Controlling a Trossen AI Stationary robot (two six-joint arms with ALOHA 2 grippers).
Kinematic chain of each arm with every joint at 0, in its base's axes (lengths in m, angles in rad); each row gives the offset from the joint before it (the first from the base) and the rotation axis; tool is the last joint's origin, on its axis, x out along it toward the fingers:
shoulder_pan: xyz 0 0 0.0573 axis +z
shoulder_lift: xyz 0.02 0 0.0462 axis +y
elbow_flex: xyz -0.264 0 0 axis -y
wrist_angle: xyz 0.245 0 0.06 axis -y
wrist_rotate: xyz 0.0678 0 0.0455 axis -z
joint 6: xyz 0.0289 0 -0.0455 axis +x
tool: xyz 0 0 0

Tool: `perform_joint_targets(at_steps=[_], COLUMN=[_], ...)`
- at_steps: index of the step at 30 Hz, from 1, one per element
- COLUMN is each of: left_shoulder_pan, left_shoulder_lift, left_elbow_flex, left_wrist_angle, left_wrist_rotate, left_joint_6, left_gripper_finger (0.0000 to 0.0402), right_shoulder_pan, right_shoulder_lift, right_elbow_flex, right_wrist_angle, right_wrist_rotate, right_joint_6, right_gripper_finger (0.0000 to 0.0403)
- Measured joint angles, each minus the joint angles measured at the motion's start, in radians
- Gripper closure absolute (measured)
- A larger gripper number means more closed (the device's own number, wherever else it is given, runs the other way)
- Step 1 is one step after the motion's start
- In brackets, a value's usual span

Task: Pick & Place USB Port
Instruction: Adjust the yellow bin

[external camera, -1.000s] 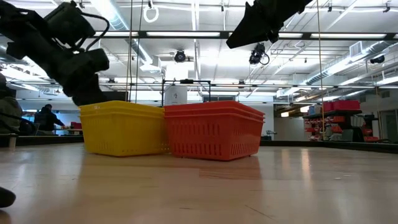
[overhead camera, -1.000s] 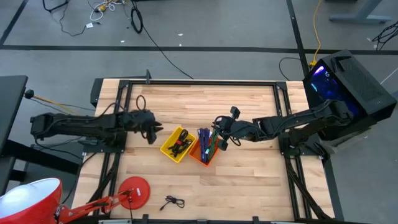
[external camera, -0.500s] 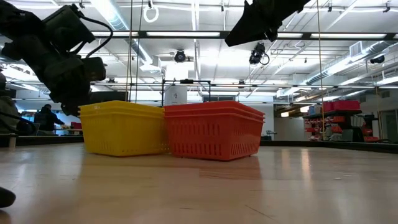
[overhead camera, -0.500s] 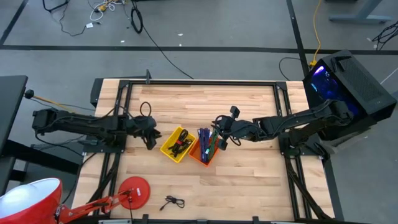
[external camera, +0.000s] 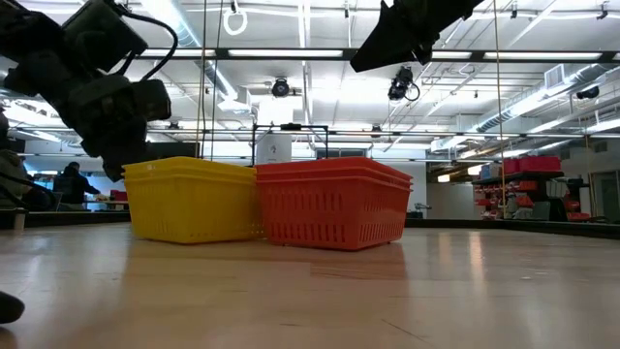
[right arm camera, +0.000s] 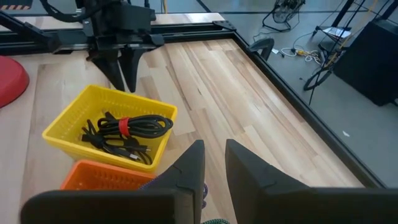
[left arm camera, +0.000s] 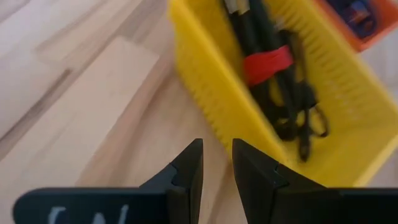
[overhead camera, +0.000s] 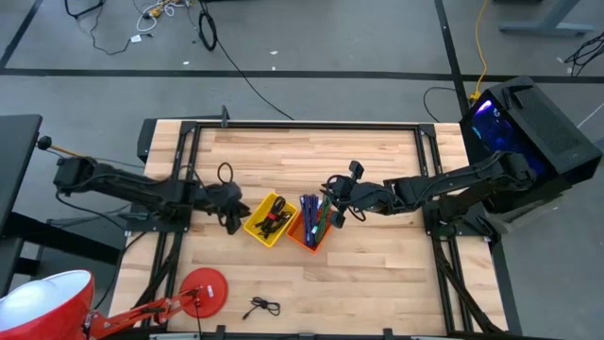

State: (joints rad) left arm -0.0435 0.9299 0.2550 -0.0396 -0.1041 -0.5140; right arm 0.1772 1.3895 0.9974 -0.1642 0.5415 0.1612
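A yellow basket (overhead camera: 257, 227) and an orange basket (overhead camera: 300, 237) stand side by side at mid-table. The yellow one holds a black cable bundle (left arm camera: 273, 62) with a red tie. A small black cable (overhead camera: 261, 307) lies loose on the wood near the near edge. My left gripper (overhead camera: 233, 210) hovers just left of the yellow basket (left arm camera: 205, 93), fingers pointing down, open by a narrow gap and empty. My right gripper (overhead camera: 332, 212) waits above the orange basket's right side, also narrowly open and empty.
A red round lamp base (overhead camera: 204, 289) sits at the near-left corner, close to the loose cable. The orange basket holds coloured cables. Black frame rails run along the table's edges. Bare wood lies to the far side and at the near right.
My left gripper has shifted a little toward the table's near edge, staying beside the yellow basket's left side, and its arm has swung and turned slightly. The baskets and the loose cable have stayed where they were.
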Motion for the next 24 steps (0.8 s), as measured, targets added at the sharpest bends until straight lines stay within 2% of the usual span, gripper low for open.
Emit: perform_joint_targets(at_steps=[6,24], left_shoulder_pan=[-0.043,-0.154], left_shoulder_lift=[0.076,0.251], left_elbow_flex=[0.000,0.000], left_wrist_angle=[0.151,0.444], left_wrist_rotate=[0.000,0.000], left_joint_6=[-0.002,-0.079], left_gripper_finger=[0.0313,0.0313], right_shoulder_pan=[0.000,0.000], right_shoulder_lift=[0.000,0.000], right_elbow_flex=[0.000,0.000], right_wrist_angle=[0.000,0.000], right_wrist_rotate=[-0.001,-0.001], right_joint_6=[0.000,-0.032], right_gripper_finger=[0.0337,0.0337])
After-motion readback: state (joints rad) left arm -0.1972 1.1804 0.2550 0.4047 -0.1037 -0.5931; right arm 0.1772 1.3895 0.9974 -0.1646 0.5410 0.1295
